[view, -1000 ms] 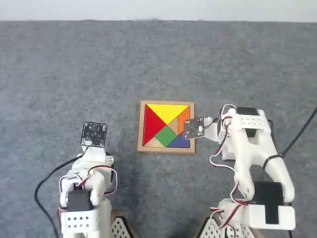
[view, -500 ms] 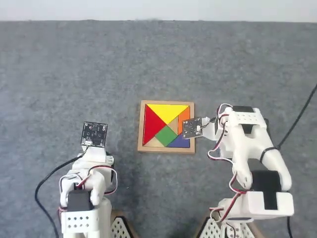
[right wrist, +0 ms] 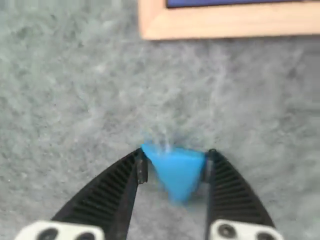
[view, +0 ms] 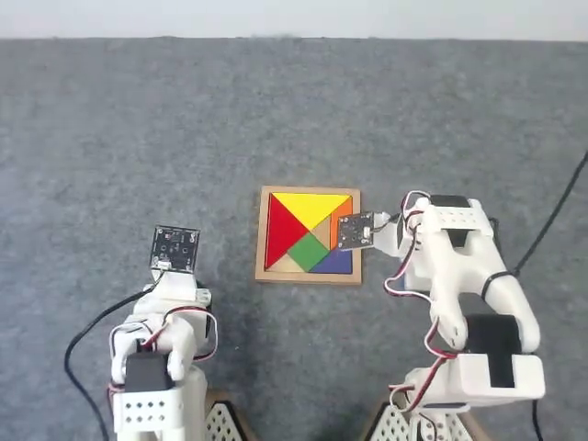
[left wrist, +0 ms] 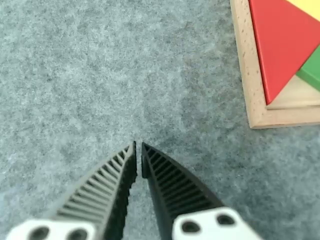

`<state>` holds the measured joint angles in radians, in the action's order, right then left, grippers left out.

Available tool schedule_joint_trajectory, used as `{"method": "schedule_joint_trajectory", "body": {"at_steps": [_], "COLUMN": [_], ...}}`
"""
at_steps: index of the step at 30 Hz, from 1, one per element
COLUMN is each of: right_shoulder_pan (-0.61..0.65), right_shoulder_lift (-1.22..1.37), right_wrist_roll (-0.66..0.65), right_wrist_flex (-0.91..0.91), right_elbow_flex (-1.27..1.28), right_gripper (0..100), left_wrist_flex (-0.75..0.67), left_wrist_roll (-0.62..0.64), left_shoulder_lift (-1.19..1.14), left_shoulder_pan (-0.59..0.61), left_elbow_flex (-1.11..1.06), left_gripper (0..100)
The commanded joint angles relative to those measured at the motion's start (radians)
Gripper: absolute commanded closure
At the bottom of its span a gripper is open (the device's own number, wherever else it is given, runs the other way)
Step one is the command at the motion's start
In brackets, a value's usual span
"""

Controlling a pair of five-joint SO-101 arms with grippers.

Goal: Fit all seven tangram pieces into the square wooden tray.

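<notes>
— What is covering the table?

— A grey felt cover (view: 138, 119), coarse and fuzzy, is lying flat across it. In the high view it is spreading out to both sides, and up close its fibres are looking matted and mottled.

— And past the cover?

— A pale strip (view: 294, 18) is running straight along the cover's far edge. I cannot tell whether it is a wall or a bare surface.

— How is the light behaving?

— It is falling softly and evenly over the cover, giving the grey a slightly speckled look.
</notes>
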<state>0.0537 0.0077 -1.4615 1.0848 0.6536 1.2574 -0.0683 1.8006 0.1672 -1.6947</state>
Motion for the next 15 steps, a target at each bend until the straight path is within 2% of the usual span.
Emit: {"method": "schedule_joint_trajectory", "body": {"at_steps": [1, 7, 15], "right_shoulder_pan": [0.002, 0.01, 0.07], "right_shoulder_lift": [-0.001, -0.007, -0.01], "right_wrist_roll": [0.068, 0.195, 0.479], "right_wrist_flex": [-0.022, -0.025, -0.022], "right_elbow_flex": [-0.048, -0.048, -0.074], "right_gripper": [90.8, 90.8, 91.1], "left_wrist_flex": [0.003, 0.003, 0.003], "left_wrist_roll": [-0.002, -0.002, -0.002], "left_shoulder_lift": [0.017, 0.017, 0.017], "left_shoulder_pan": [-0.005, -0.005, -0.005], "left_elbow_flex": [0.01, 0.01, 0.01], "left_gripper": [98, 98, 98]}}
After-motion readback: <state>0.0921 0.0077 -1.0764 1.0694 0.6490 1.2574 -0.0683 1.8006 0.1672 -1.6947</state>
